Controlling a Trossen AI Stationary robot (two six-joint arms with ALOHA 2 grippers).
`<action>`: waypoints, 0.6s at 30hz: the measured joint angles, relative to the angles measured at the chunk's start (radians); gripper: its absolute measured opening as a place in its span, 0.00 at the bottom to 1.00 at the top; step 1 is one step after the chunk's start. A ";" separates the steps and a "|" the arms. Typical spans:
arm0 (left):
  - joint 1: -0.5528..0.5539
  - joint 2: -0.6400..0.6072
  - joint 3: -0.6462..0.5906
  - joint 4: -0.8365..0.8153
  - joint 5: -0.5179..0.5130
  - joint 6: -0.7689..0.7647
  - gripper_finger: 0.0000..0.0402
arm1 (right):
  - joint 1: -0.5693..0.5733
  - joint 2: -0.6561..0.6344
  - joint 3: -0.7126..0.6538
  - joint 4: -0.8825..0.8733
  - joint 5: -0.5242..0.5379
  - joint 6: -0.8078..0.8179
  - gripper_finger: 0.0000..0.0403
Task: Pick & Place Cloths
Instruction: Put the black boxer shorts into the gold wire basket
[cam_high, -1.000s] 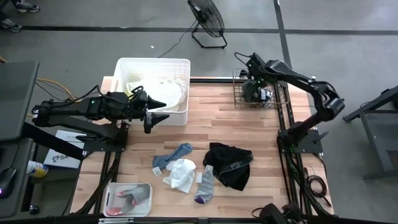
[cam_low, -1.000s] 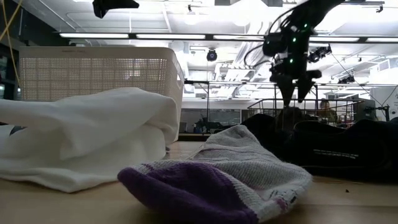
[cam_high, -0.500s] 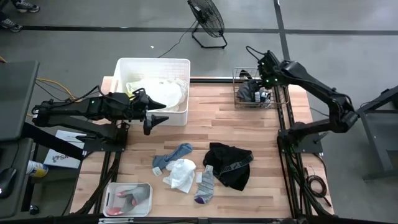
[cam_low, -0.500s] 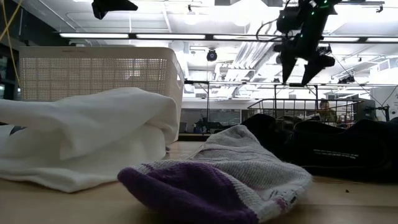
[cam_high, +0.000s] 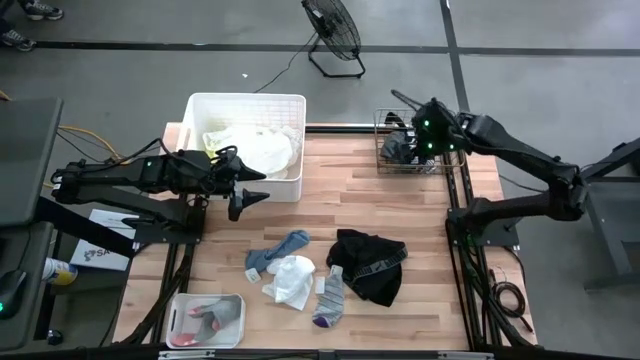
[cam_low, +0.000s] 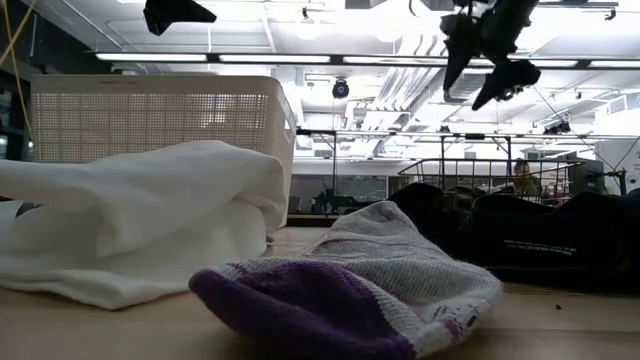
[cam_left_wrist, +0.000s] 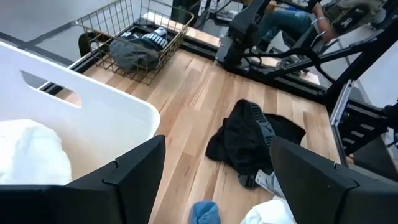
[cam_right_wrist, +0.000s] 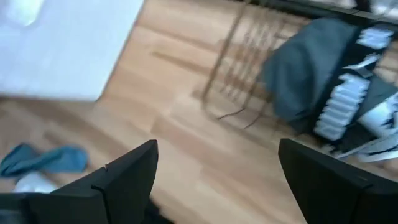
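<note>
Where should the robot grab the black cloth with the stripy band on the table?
Probably at the raised, bunched fold near the middle of the black cloth, coming straight down from above. It lies crumpled on the table, so the hump gives open fingers something to pinch; its flat edges do not.

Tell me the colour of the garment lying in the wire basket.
Dark grey with a white-lettered waistband; the left wrist view shows it best.

We see a white bin (cam_high: 296, 103), a blue sock (cam_high: 278, 250), a white cloth (cam_high: 293, 280), a black garment (cam_high: 367, 263), a grey sock with a purple toe (cam_high: 328, 298), and a light wooden table (cam_high: 350, 200).
</note>
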 joint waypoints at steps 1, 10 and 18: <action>0.000 0.000 0.000 -0.007 0.000 0.000 0.71 | 0.029 -0.003 0.000 0.001 0.003 0.015 0.81; 0.000 -0.005 0.000 -0.045 0.001 0.000 0.71 | 0.265 -0.005 0.000 0.062 0.014 0.114 0.81; 0.000 -0.035 0.000 -0.061 0.002 0.000 0.71 | 0.435 -0.002 0.000 0.142 0.063 0.139 0.81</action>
